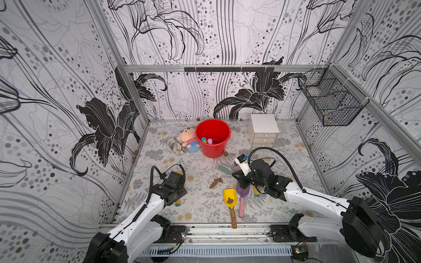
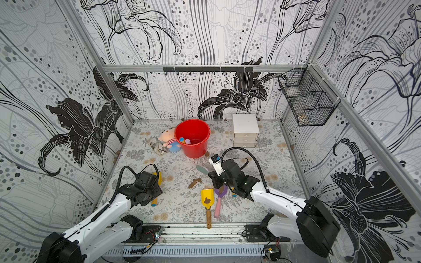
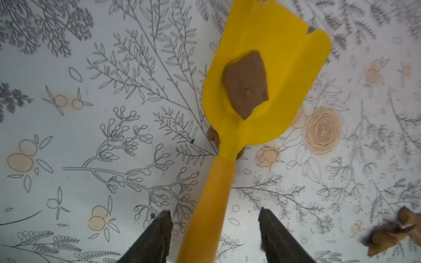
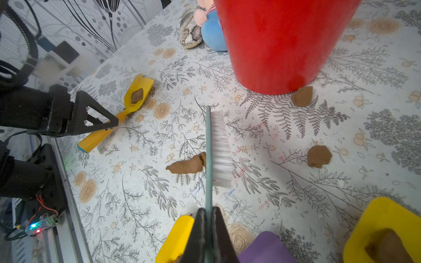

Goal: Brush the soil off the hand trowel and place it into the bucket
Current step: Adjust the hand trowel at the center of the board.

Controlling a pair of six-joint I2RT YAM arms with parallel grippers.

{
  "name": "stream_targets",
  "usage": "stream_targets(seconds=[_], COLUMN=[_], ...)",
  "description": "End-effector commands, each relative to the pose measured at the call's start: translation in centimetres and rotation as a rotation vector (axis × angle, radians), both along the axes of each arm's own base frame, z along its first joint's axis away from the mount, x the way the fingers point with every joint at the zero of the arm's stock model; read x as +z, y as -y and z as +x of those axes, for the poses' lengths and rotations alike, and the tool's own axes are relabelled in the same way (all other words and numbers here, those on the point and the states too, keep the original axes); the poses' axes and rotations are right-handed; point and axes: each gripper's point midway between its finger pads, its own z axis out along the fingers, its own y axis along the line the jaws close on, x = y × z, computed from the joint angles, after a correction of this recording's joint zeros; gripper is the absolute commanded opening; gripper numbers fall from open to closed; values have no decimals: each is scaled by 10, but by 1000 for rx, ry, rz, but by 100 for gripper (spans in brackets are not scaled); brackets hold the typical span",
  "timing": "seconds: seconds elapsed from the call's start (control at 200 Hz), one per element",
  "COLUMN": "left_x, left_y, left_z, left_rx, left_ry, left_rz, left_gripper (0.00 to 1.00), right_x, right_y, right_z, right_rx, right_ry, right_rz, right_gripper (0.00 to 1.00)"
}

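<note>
While left gripper (image 3: 214, 211) straddles trowel (image 3: 284, 79) handle, jaws apart, right gripper (image 4: 208, 210) clamps brush (image 4: 219, 145), soil (image 3: 246, 84) on blade

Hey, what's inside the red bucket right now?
In the bucket, two ends show: an orange handle with a blue tip and a pinkish handle. Whatever lies below is hidden by its wall.

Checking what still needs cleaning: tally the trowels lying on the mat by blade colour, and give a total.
Yellow: 3 (leftmost trowel, wooden-handled trowel, half-hidden trowel)
Purple: 1 (pink-handled trowel)
Total: 4
</note>
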Motion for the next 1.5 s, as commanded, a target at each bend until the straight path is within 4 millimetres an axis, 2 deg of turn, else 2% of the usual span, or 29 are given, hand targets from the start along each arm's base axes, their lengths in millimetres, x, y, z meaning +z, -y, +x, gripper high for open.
stream_targets(seconds=[0.0,0.215,0.401,0.656,0.821,1.137,1.357,1.497], left_x=[-3,-9,-16,-9,4,3,-11,-17], left_y=[7,15,23,47,75,119,124,126], left_z=[4,9,19,42,51,65,61,51], left_rx=[21,-42,-83,-218,-334,-543,-619,-639], left_ry=[33,-19,-9,12,32,18,-30,-52], left_rz=[-52,-23,-22,9,27,52,81,63], left_gripper=[63,53,40,21,12,12,21,29], right_x=[7,5,5,6,5,-3,-4,-5], right_y=[-1,0,3,8,16,28,34,36], right_z=[-2,-2,-1,6,11,17,18,18], right_rx=[8,5,-8,-70,-122,-189,-210,-216], right_ry=[11,7,14,9,17,12,17,20], right_rz=[30,28,20,24,4,-31,-52,-60], right_gripper=[0,0,0,0,0,0,0,0])
